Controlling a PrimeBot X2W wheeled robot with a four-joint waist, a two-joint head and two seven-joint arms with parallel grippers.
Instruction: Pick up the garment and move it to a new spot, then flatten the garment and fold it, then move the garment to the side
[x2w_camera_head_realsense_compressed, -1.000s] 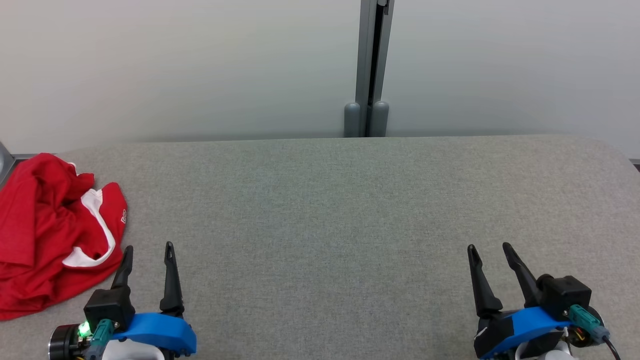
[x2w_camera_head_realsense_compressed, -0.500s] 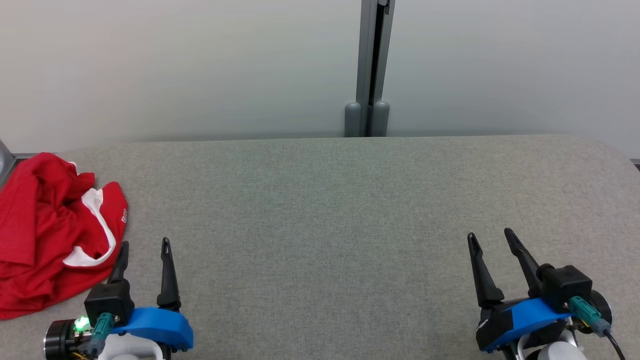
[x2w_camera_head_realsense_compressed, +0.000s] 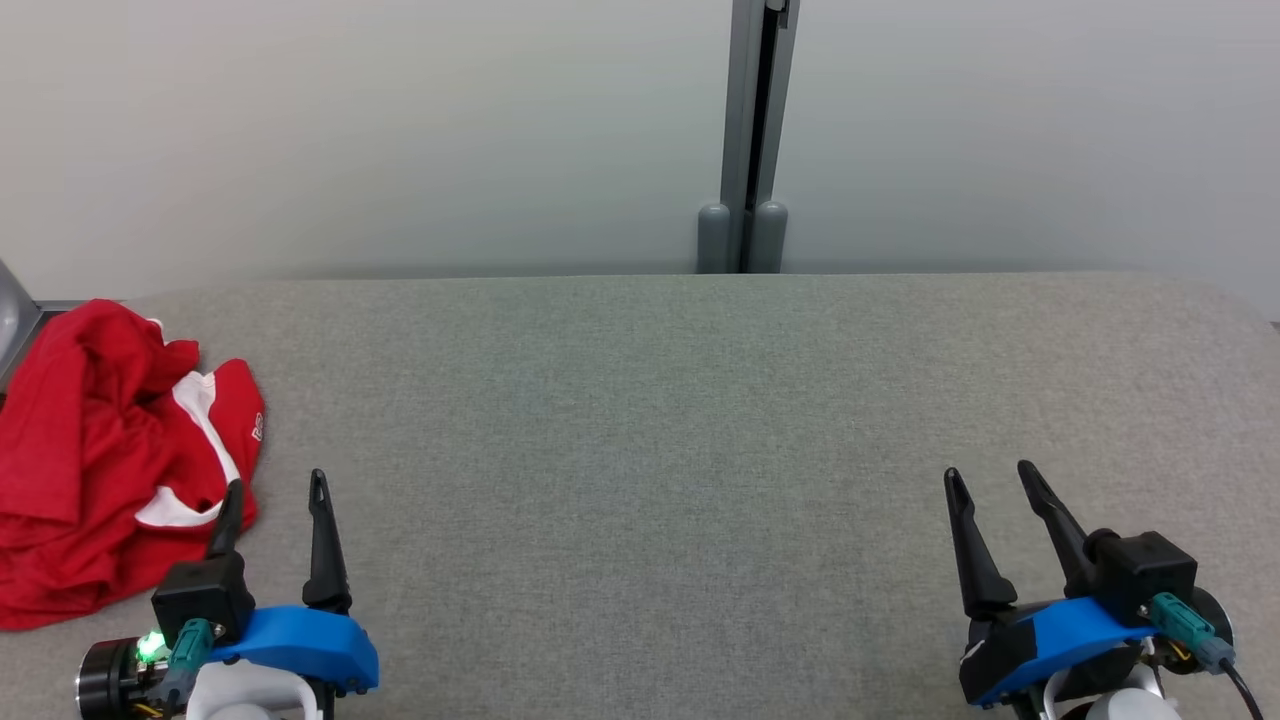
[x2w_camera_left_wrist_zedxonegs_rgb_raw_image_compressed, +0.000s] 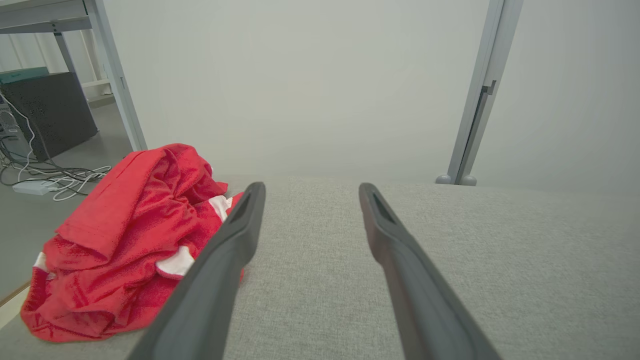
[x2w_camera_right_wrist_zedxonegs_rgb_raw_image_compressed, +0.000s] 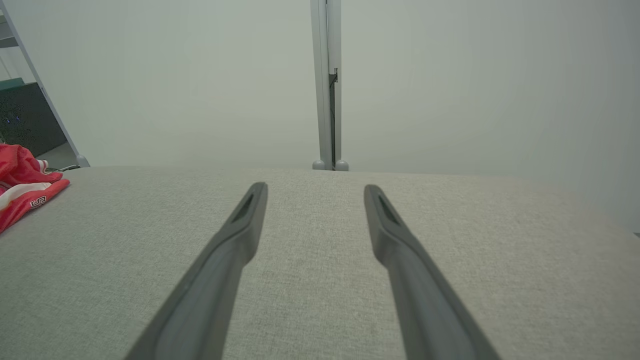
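Left gripper (x2w_camera_head_realsense_compressed: 275, 480) and right gripper (x2w_camera_head_realsense_compressed: 988, 469) both gaped wide, empty, above a woven grey tabletop (x2w_camera_head_realsense_compressed: 640, 420) bearing a crumpled red, white-trimmed shirt (x2w_camera_head_realsense_compressed: 90, 470).

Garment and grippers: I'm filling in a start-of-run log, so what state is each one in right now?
garment: crumpled in a heap near the left edge of the table, unfolded, not held.
left gripper: open, empty, close beside the garment; not touching it.
right gripper: open, empty, above bare table, far from the garment.
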